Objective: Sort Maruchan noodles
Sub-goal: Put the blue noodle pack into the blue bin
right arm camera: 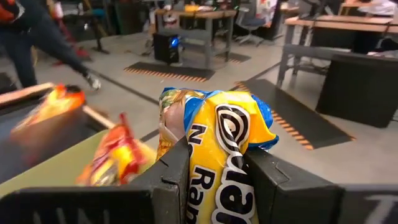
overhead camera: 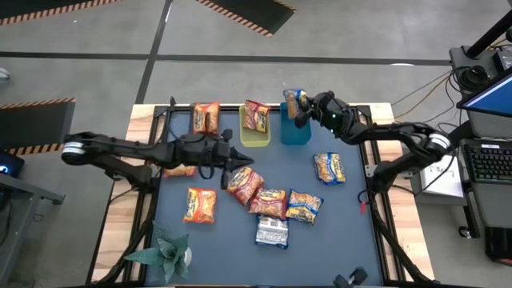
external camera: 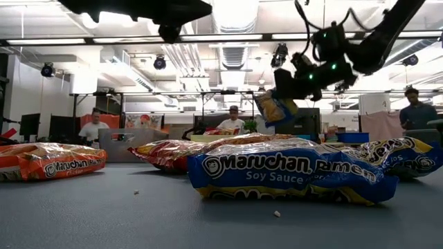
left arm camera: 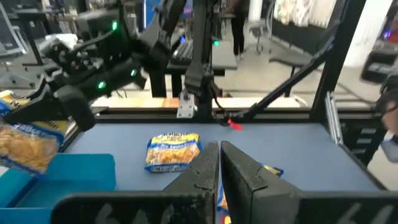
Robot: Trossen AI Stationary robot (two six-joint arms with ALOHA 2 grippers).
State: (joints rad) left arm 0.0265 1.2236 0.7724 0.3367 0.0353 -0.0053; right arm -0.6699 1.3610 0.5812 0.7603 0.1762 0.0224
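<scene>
The dark blue-grey surface (overhead camera: 336, 216) is seen from above with both dark arms reaching in over it. At its far edge three bins stand in a row: a blue plastic bin (overhead camera: 295, 130), a yellow plastic bin (overhead camera: 256, 136) just beside it, and what is probably a grey bin (overhead camera: 206, 128) further left, mostly hidden under an orange packet. A green leafy plant (overhead camera: 166, 250) is placed at the near left corner.

The right tool (overhead camera: 302, 108) is held above the blue bin, clamped on a blue-and-yellow crinkly plastic Maruchan noodle packet (right arm camera: 227, 155); the packet is pinched between both fingers and sticks up past them. The left tool (overhead camera: 242, 160) hangs over the middle of the surface with its fingers together, nothing between them, high above a red crinkly noodle packet (overhead camera: 244, 185).

The loose packets are spread on the surface: the red one touches an orange-red packet (overhead camera: 270, 202), which touches a blue-and-yellow packet (overhead camera: 303, 206); a silvery-white packet (overhead camera: 272, 232) lies just nearer than these. A lone orange packet (overhead camera: 199, 205) lies to the left, and another blue-and-yellow packet (overhead camera: 329, 168) lies apart on the right. A red packet (overhead camera: 256, 116) rests in the yellow bin, and an orange packet (overhead camera: 206, 118) sits on the grey one.

People are seen in the room behind in the low view.
</scene>
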